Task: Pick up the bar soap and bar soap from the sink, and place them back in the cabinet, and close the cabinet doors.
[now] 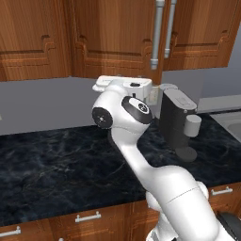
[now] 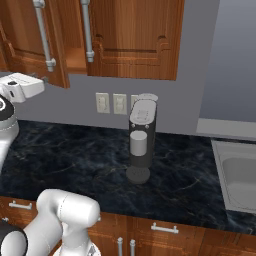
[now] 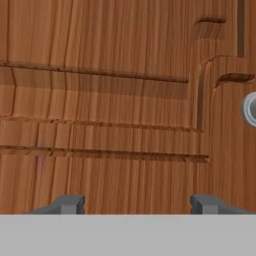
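The cabinet doors (image 2: 130,35) are reddish-brown panels with long silver bar handles (image 1: 157,33). In the right base view the left door (image 2: 25,45) stands ajar, and a strip of the cabinet's wood shelf (image 2: 76,60) shows in the gap. The right door looks shut. My gripper (image 3: 137,204) is open with nothing between its fingertips, held very close to a door panel (image 3: 110,100). A silver handle end (image 3: 250,107) shows at the right edge of the hand view. The sink (image 2: 235,170) is partly in view at the right. The bar soaps are out of view.
A dark coffee machine (image 2: 140,140) stands on the black marble counter (image 2: 75,150) below the cabinet, in front of the wall outlets (image 2: 111,103). Low cabinets with short handles (image 2: 164,229) run along the counter's front. My arm's elbow (image 1: 123,113) rises over the counter.
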